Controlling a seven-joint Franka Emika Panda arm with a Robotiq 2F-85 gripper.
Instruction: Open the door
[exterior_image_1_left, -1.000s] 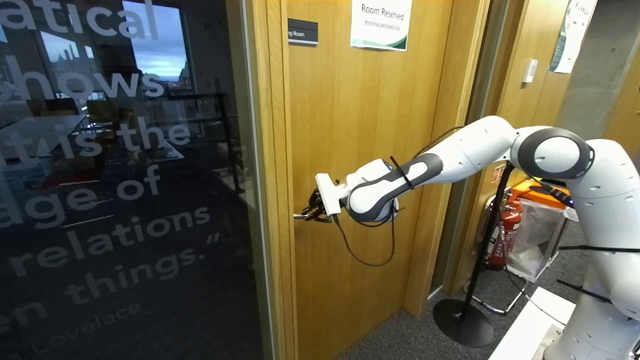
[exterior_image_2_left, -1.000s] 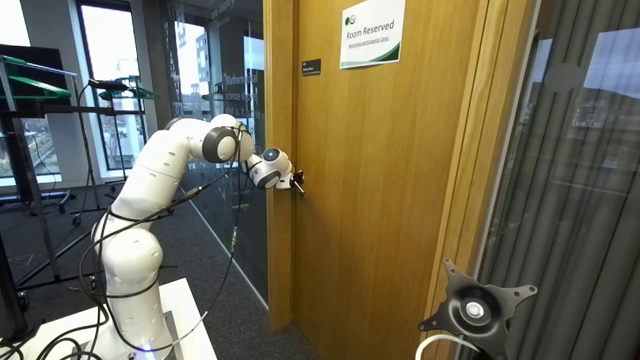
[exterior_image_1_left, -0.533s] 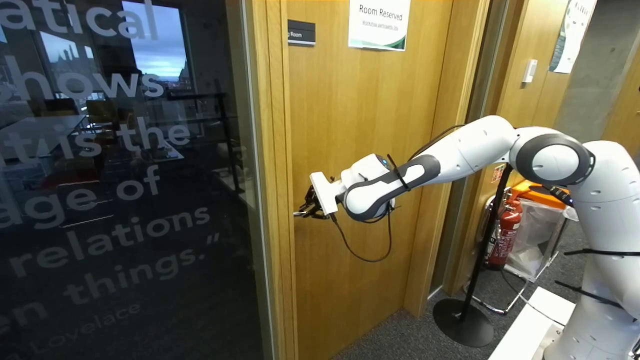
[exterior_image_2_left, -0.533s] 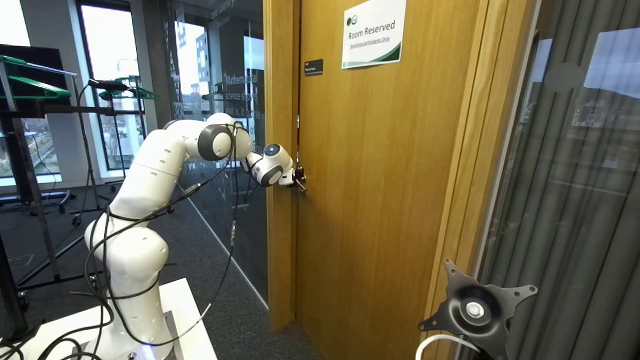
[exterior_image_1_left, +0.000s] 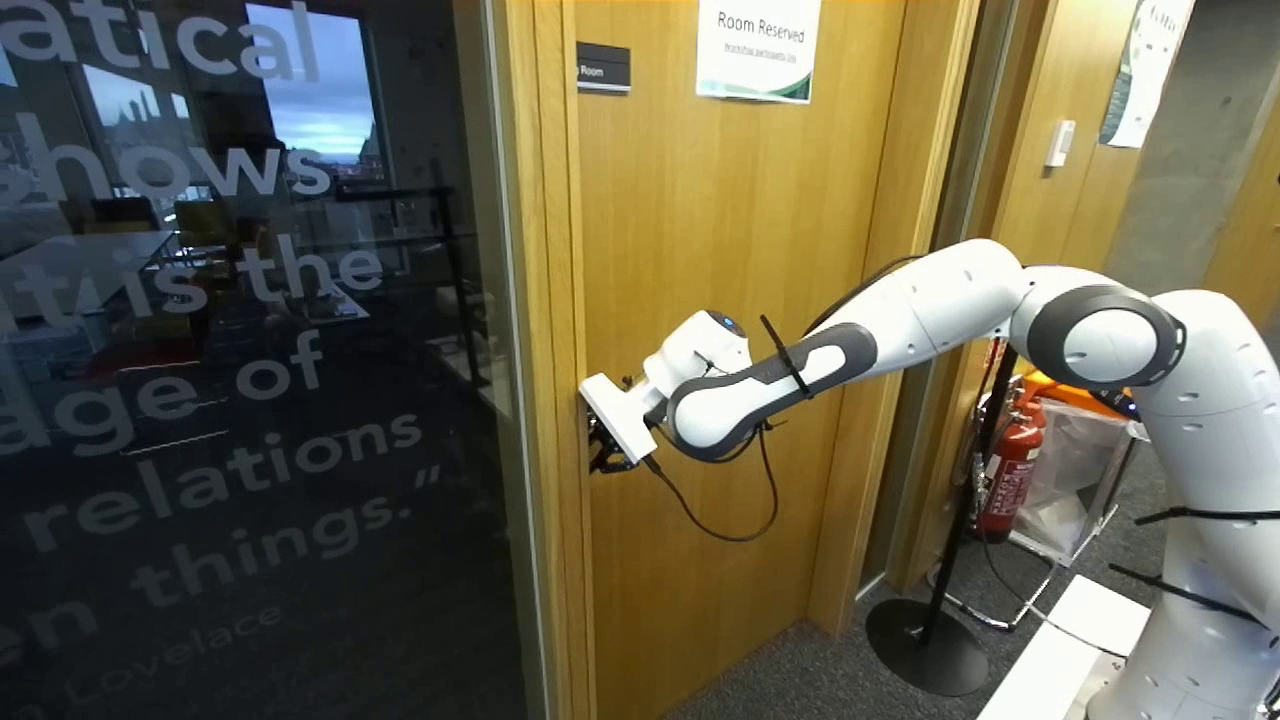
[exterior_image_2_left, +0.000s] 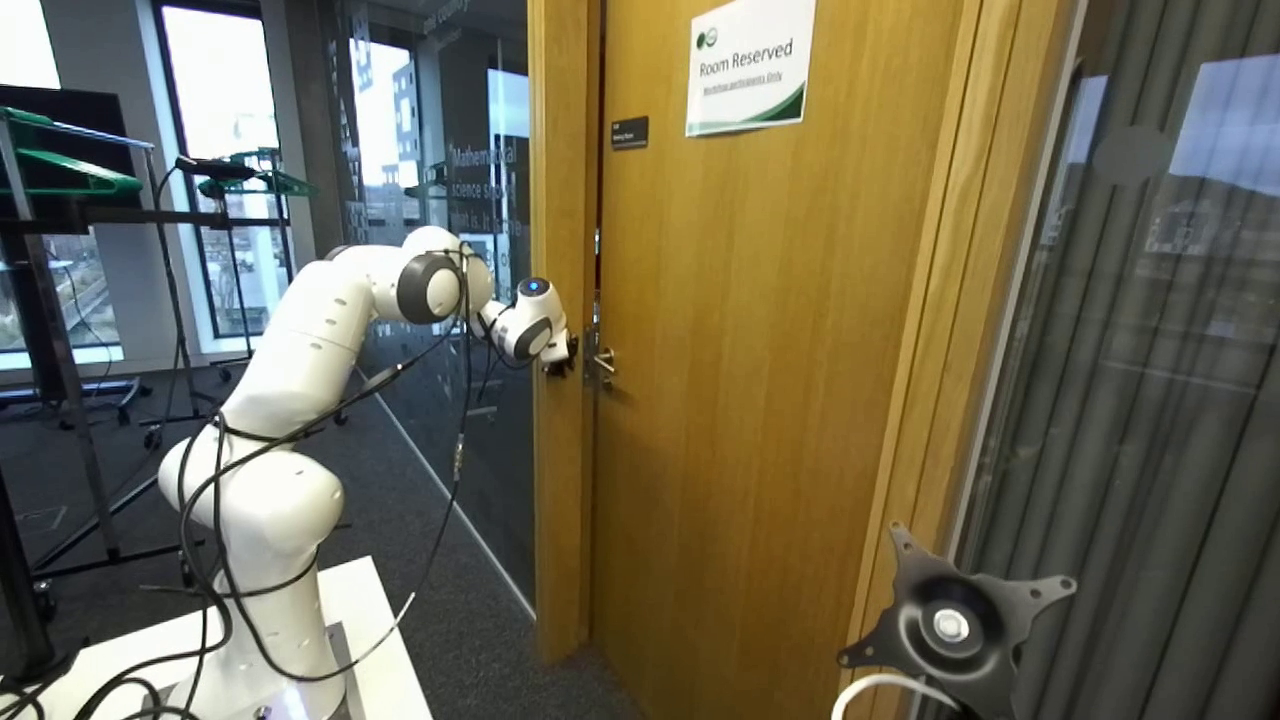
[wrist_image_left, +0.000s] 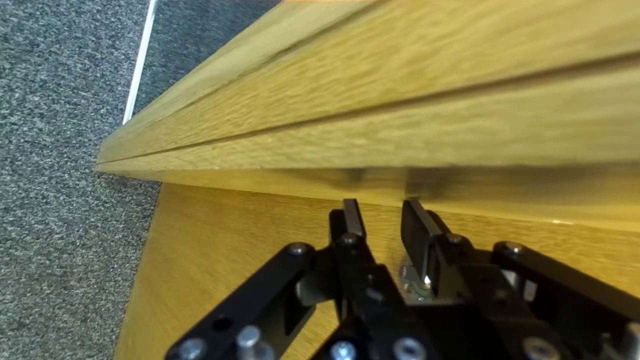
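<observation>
White and smoothly rounded, a Franka Emika Panda arm wears dark grey rings around white joint caps, a blue light set at its wrist and a paler, violet-tinged glow at its base. Black cables loop along the arm, which is circled by black ties with loose ends. A slim white block backs the black Robotiq gripper, its angular linkages dotted with silver screw heads and tipped with flat finger pads.

Sign, plaque, handle mounted on door, glass panel set left of it, extinguisher right, arm held in front
</observation>
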